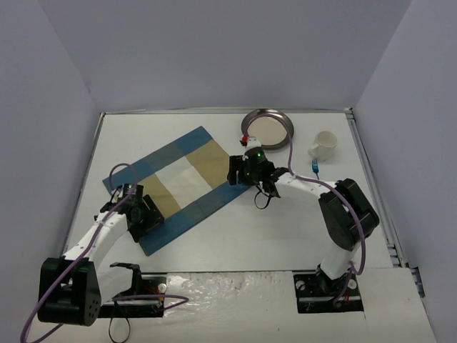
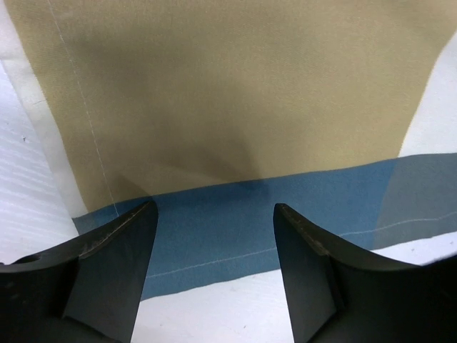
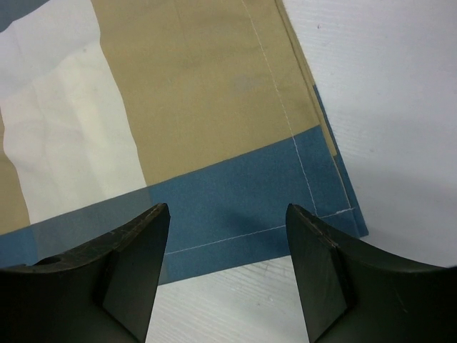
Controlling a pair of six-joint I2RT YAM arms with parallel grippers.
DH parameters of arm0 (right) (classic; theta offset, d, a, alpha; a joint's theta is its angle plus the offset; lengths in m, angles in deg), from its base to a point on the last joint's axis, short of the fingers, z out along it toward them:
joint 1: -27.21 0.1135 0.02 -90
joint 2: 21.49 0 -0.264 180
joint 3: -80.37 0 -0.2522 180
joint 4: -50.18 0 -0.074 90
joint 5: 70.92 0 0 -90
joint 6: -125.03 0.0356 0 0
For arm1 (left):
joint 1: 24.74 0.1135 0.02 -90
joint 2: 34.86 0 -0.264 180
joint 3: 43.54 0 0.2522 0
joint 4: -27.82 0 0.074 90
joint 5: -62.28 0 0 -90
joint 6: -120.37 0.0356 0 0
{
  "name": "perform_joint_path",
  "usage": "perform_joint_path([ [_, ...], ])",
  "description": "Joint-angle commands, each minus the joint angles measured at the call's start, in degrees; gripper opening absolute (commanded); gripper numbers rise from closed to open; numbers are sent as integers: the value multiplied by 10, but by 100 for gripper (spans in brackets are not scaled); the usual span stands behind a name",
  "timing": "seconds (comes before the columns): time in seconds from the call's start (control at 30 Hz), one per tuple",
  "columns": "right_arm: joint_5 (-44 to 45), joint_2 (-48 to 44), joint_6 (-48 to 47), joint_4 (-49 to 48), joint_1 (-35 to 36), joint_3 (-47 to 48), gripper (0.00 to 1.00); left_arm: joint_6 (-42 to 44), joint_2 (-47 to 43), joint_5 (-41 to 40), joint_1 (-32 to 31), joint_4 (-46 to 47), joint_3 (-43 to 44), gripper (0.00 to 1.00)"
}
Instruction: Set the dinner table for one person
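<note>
**Work surface.** The dinner table (image 1: pixel 250 229) was a flat white tabletop that filled the floor of the walled enclosure, with both arm bases at its near edge.

**Items on the tabletop.**
- A striped placemat (image 1: pixel 182 186) in blue, tan and white lay flat and turned diagonally, left of the tabletop's centre. One short end pointed toward the near left corner.
- A round plate (image 1: pixel 268 131) with a metallic rim sat at the far edge, right of centre, apart from the placemat.
- A white cup (image 1: pixel 325 145) stood upright toward the far right corner, near the plate but not touching it.
- A small blue object (image 1: pixel 315 168) lay just nearer than the cup; its kind could not be told.

**Left gripper** (image 2: pixel 214 207). It was positioned over the placemat's near left end. The jaws were spread, with the blue border band visible in the gap and nothing pinched.

**Right gripper** (image 3: pixel 227 207). It was positioned over the placemat's opposite end, close to a corner of the cloth. The jaws were spread above the blue band and nothing was pinched.
</note>
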Motion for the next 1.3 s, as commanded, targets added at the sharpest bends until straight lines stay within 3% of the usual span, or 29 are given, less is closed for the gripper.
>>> perform_joint_path([
  [0.0, -29, 7, 32, -101, -8, -5, 62, -15, 13, -3, -3, 43, -4, 61],
  [0.47, -30, 52, 81, -146, -63, -76, 62, -53, -3, -34, -3, -13, -33, 59],
  [1.0, -49, 31, 81, -130, -75, -68, 62, -64, -31, -34, -3, -53, -16, 46],
  [1.27, -41, -31, 88, -107, -77, -19, 66, -37, -43, -37, -3, -87, 62, 66],
])
